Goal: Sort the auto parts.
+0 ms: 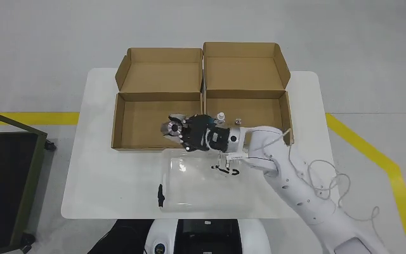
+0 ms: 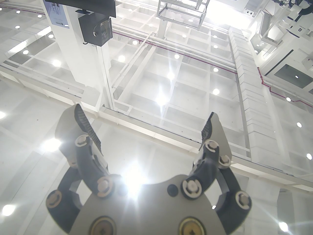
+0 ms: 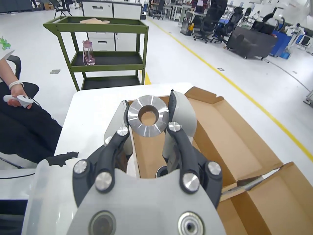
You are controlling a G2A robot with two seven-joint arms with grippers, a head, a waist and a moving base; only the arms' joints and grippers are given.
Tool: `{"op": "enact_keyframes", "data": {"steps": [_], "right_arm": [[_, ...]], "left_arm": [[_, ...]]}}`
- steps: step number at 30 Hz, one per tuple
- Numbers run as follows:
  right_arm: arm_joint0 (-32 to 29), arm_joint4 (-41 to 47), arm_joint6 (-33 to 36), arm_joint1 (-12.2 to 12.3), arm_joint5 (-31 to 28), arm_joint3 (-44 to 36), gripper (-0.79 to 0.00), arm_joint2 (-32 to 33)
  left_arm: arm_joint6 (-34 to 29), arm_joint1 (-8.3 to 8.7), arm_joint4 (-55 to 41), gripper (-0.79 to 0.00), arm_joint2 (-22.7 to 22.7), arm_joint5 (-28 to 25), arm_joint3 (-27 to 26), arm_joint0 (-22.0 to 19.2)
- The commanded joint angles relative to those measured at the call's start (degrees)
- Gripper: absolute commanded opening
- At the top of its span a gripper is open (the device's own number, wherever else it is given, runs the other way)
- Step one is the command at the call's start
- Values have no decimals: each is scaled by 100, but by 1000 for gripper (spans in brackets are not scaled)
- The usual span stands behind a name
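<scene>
Right gripper (image 3: 149,121) clamps a metal ring (image 3: 137,117) over a cardboard box (image 3: 220,133).
The ring sits upright in its grip, with the open box directly beneath it; the left gripper (image 2: 145,111) is spread wide.

1. The right arm (image 1: 298,184) is white and made of rounded segments, with a thin white cable (image 1: 291,146) running alongside.
2. The right pincer (image 3: 148,110) has a grey palm plate, black linkage bars, round silver screws (image 3: 80,167) and pale fingers (image 3: 185,116).
3. The left pincer (image 2: 145,111) has a grey plate, black links, ribbed black pads (image 2: 85,125) and brass-toned screws (image 2: 102,226).
</scene>
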Motion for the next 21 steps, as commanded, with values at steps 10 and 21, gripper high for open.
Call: {"op": "enact_keyframes", "data": {"steps": [10, 21], "right_arm": [[1017, -38, 498, -441, 351, 1387, -785, -910], [1743, 46, 1215, -922, 387, 2481, -785, -1620]], "left_arm": [[0, 0, 0, 0, 0, 0, 0, 0], [0, 0, 0, 0, 0, 0, 0, 0]]}}
